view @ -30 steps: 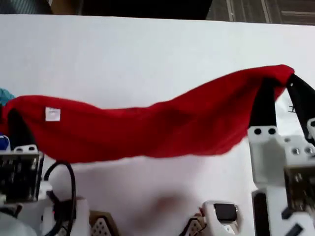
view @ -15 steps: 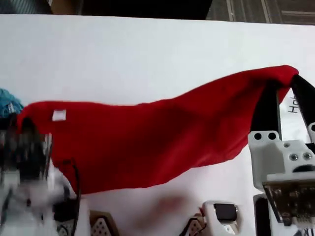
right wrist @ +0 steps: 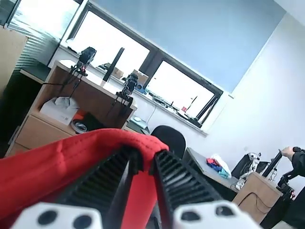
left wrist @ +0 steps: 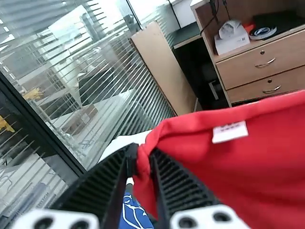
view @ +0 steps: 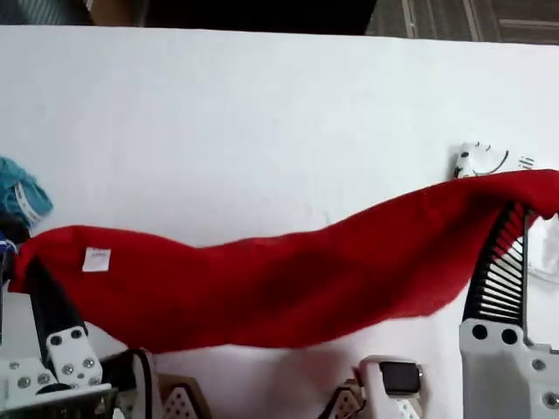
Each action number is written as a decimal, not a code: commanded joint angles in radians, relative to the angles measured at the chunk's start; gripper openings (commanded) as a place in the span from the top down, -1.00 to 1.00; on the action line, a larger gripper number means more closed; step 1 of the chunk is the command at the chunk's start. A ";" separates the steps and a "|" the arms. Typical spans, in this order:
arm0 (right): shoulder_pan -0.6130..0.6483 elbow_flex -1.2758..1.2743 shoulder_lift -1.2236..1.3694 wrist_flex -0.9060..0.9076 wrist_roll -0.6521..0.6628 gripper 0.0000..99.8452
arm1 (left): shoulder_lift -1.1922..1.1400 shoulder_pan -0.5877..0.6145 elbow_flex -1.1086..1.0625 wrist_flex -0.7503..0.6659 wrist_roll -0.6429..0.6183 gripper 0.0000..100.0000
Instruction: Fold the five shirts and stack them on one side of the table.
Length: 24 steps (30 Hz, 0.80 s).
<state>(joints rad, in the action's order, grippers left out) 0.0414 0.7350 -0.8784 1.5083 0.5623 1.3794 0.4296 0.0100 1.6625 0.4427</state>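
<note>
The shirt (view: 288, 284) is held strung between the left gripper (left wrist: 140, 160) and the right gripper (right wrist: 145, 160), each clamped on one end (light, limp cloth, sagging between them), so bunched edges are judged the firmest hold.

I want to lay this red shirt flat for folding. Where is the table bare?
The widest bare stretch of table lies beyond the red shirt, between the teal cloth at the left edge and the small white object at the right. The near edge is crowded with the arm bases.
</note>
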 commanded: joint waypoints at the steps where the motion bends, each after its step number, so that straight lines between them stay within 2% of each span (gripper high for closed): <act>1: -0.007 0.008 0.004 -0.085 0.031 0.96 | 0.006 0.011 0.008 -0.048 0.005 0.95; 5: -0.008 0.006 0.002 -0.143 0.095 0.96 | 0.008 0.011 0.013 -0.089 0.005 0.95; 12: -0.008 0.006 -0.041 -0.104 0.095 0.96 | 0.008 0.011 0.134 -0.046 0.003 0.95; 16: -0.002 -0.038 -0.012 -0.105 0.094 0.96 | 0.003 0.008 0.079 -0.058 0.005 0.95; 19: -0.001 -0.098 0.053 -0.107 0.086 0.96 | 0.003 0.006 -0.070 -0.158 0.002 0.95; 24: 0.001 -0.199 0.194 -0.139 0.051 0.96 | 0.002 0.006 -0.363 -0.419 0.003 0.95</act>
<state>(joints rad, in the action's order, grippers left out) 0.0430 0.5785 -0.7787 1.3978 0.6360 1.3855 0.4296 -0.2125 1.3970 0.4457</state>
